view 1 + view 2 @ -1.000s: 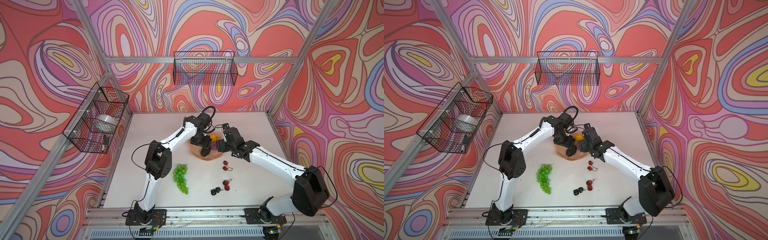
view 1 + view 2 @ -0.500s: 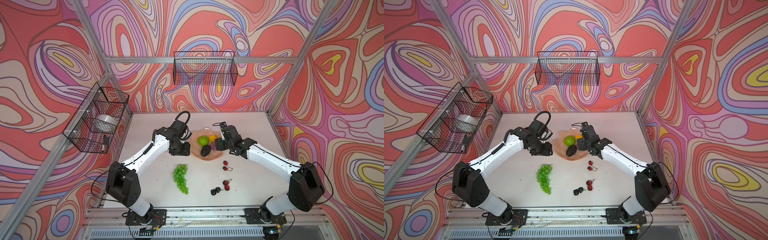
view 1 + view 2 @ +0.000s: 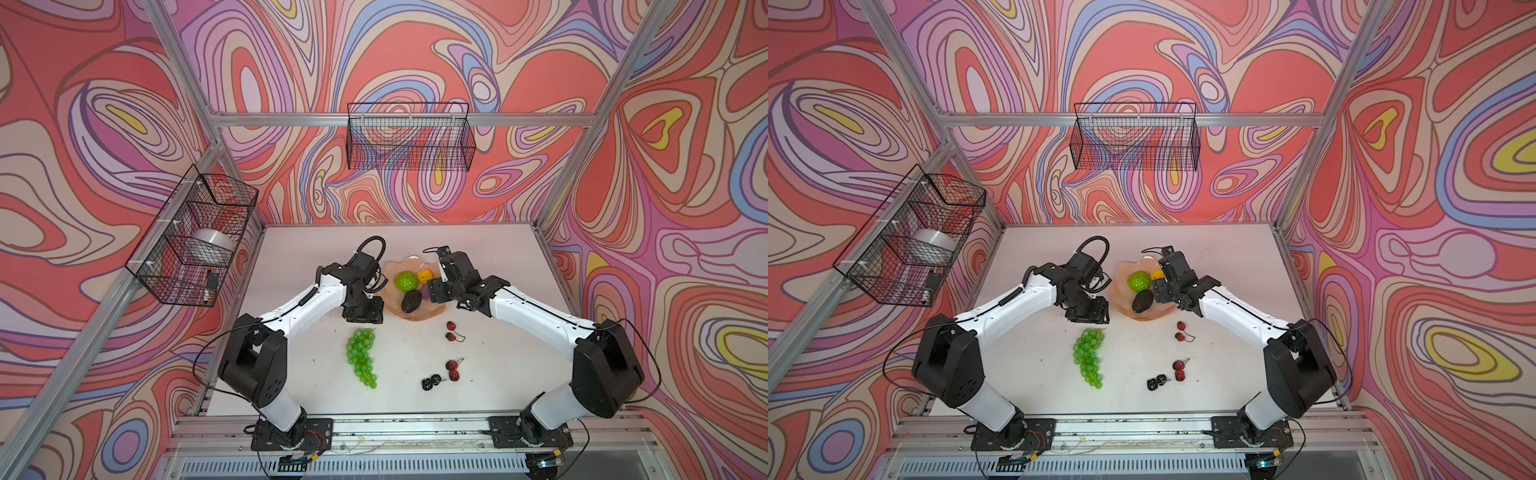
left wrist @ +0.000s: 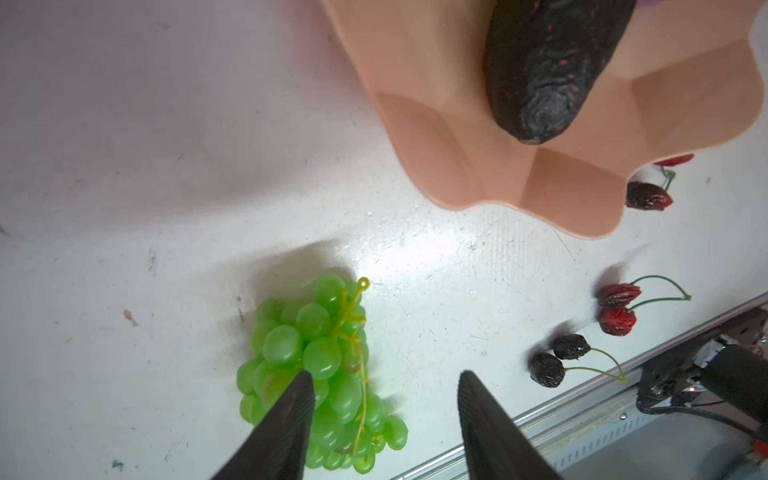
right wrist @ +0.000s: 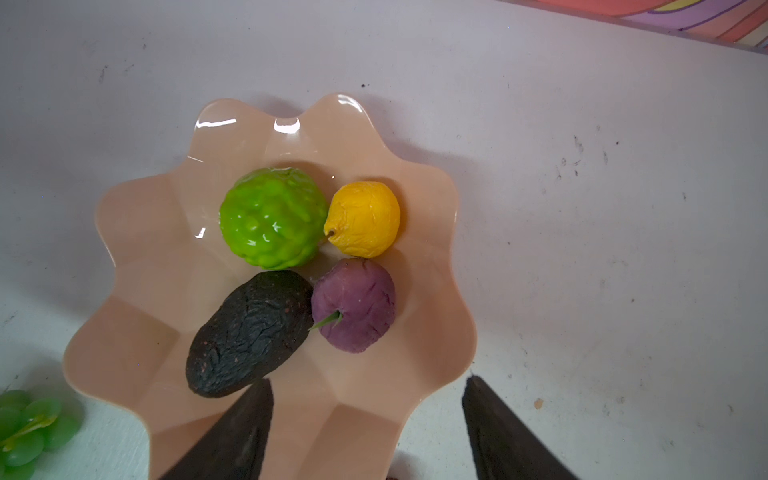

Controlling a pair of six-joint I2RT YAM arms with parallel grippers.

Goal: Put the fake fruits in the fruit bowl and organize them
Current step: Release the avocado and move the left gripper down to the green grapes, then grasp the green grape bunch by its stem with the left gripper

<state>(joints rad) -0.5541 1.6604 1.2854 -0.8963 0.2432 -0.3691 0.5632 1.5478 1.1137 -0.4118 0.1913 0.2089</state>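
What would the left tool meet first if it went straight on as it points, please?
Probably the green grape bunch, ahead of the open left tool; depth is unclear, possibly the table beside it.

Left tool (image 4: 385,374) and right tool (image 5: 369,379) both point downward, jaws parted, gripping nothing.

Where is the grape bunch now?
In both top views the green grape bunch lies on the table, left of centre, just ahead of the left tool and outside the fruit bowl, with the black berry pair to its right.
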